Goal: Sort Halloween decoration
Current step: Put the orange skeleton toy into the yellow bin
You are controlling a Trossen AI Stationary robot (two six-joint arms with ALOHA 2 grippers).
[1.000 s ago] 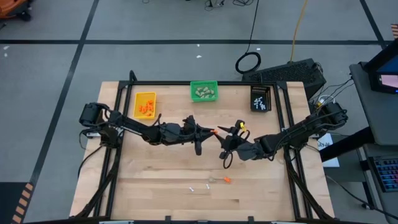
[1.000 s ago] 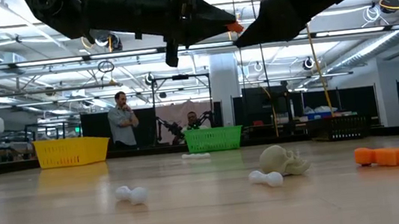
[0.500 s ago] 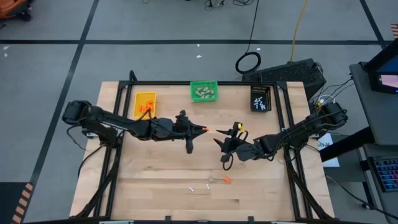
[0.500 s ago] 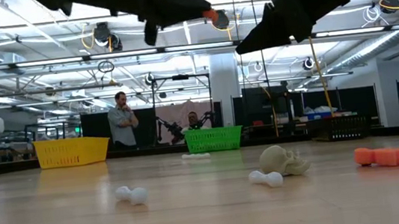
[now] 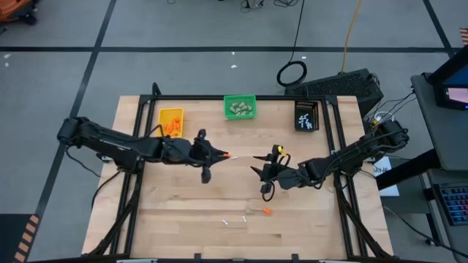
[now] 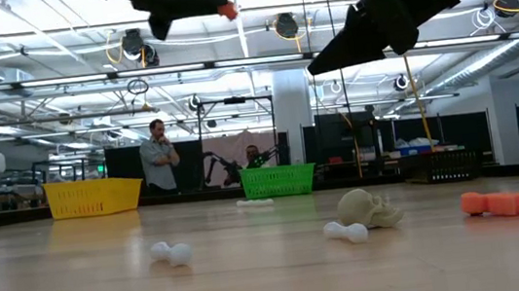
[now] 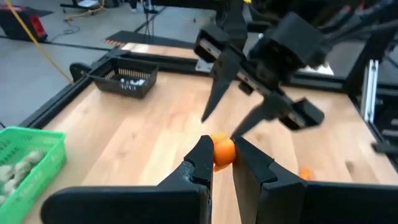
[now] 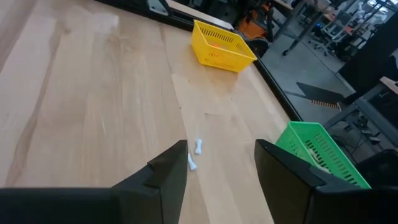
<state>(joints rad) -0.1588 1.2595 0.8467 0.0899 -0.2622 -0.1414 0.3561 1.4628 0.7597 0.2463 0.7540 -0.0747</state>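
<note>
My left gripper hangs over the table's middle, shut on a small bright orange bit, which also shows as an orange bit high in the low view. My right gripper faces it a short way to the right, open and holding nothing. On the wood near the front lie another orange bit, a beige skull-like lump and white bone sticks. My left gripper pinches the orange bit between its two fingertips, right at their free ends, so part of it sticks out beyond them. The fingers lie nearly level and point toward the table's right. The bit is lifted well clear of the table.
Along the far edge stand a yellow bin with orange bits, a green bin with beige lumps and a black bin with white sticks. A white stick lies ahead of my right gripper. People stand in the room beyond the table.
My left gripper has drawn back toward the table's left edge and risen, carrying the orange bit away from my right gripper's tips, where it was a second ago. My right gripper has stayed in place.
</note>
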